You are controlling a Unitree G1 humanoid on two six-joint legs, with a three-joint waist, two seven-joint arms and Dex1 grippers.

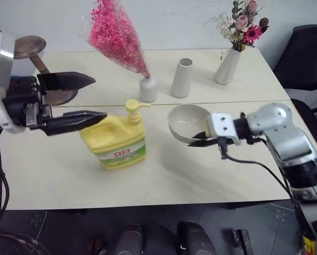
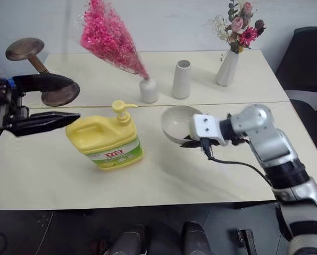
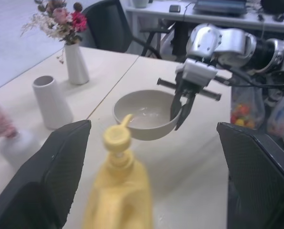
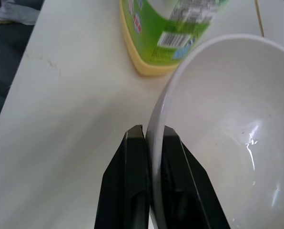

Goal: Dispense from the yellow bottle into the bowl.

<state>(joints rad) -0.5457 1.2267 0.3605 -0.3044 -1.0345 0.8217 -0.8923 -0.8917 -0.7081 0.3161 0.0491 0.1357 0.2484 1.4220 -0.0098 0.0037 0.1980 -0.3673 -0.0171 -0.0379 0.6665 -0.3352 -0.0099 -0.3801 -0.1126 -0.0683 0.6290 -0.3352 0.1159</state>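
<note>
Right gripper (image 1: pixel 201 139) is pinched shut on the rim of the bowl (image 1: pixel 182 120), holding it tilted above the table (image 1: pixel 52 175), just right of the yellow bottle (image 1: pixel 116 139). Left gripper (image 1: pixel 94 98) hangs wide apart and empty on the bottle's left, higher than the pump (image 1: pixel 134 109), so it's the nearer one for pressing. Bottle stands upright, spout aimed at the bowl. Can't tell if the spout clears the rim yet.

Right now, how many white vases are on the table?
3. A small round vase holds the pink bunch behind the yellow bottle. A tall plain vase stands beside it, with nothing in it. A slim vase with mixed flowers stands farthest right.
</note>
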